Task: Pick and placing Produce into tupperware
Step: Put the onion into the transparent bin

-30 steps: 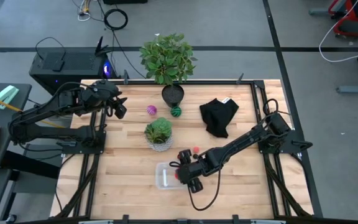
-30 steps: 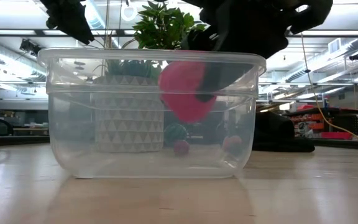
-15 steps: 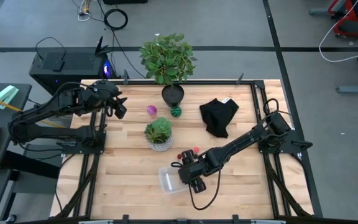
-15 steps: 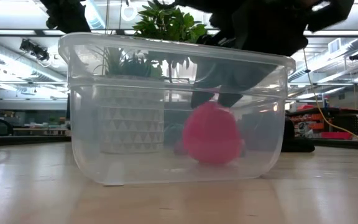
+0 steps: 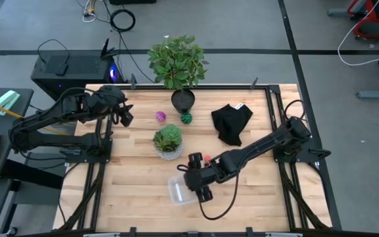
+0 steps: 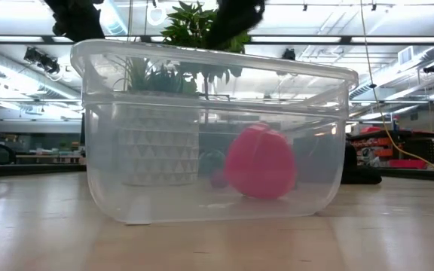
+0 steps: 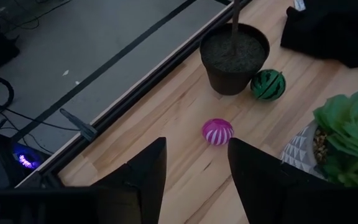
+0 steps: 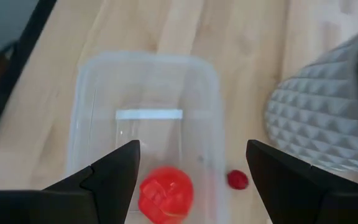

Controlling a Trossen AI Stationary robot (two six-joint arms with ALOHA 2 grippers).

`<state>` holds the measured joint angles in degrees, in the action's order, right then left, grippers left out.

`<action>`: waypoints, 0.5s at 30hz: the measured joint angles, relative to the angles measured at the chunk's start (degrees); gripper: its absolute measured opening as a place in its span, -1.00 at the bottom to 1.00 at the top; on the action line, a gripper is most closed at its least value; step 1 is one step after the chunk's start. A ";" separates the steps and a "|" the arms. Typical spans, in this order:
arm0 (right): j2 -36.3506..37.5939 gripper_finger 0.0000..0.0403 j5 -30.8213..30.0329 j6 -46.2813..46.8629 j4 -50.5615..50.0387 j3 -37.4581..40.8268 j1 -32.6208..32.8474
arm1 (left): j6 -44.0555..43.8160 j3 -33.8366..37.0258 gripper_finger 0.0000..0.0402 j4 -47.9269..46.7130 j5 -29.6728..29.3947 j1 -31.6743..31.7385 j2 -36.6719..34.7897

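1. High view: the right gripper (image 5: 197, 179) hangs over the clear tub (image 5: 176, 191) at about 6 o'clock on the table (image 5: 137, 178), just off the tub's 2 o'clock corner.
2. Right wrist view: its two fingers (image 8: 114, 171) are spread wide with nothing between them; the tub (image 8: 145, 118) lies below, a red piece (image 8: 165, 193) resting inside at one end.
3. Low view: the same red piece (image 6: 260, 162) sits on the tub's floor toward its right side, seen through the clear wall (image 6: 126, 150).
4. Right wrist view: a small dark-red piece (image 8: 237, 180) lies on the wood just outside the tub, between it and the patterned white pot (image 8: 322, 118).
5. High view: that pot's plant (image 5: 168, 140) stands at the tub's 12 o'clock; another small red piece (image 5: 207, 158) lies at the tub's 1 o'clock.
6. Left wrist view: the left gripper (image 7: 191, 177), fingers apart and empty, waits at the table's 10 o'clock edge; beyond it lie a purple striped ball (image 7: 217, 132) and a green striped ball (image 7: 268, 84) beside a dark pot (image 7: 234, 57).
7. High view: a black cloth (image 5: 231, 122) lies at the table's 2 o'clock.
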<state>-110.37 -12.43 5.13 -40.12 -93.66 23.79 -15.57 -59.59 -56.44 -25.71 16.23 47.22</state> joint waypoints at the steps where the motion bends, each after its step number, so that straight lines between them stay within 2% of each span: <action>1: 0.03 0.49 -0.42 1.02 -1.86 -1.38 0.00 | 0.00 0.00 -0.10 -0.43 0.01 0.00 0.00; 6: 0.13 0.48 -2.69 6.85 -18.23 -7.42 -0.26 | 0.22 0.00 -0.12 -0.53 0.00 0.00 0.02; 10: 0.17 0.48 -2.59 12.64 -31.24 -7.17 -1.47 | 0.35 0.00 -0.12 -0.53 0.00 0.00 0.02; 15: 1.09 0.48 -2.25 17.76 -34.64 -3.71 -3.22 | 0.81 0.00 -0.12 -0.53 0.02 0.12 0.02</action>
<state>-109.28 -14.68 22.89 -74.75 -97.36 20.57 -14.76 -59.59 -56.97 -25.69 16.35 47.24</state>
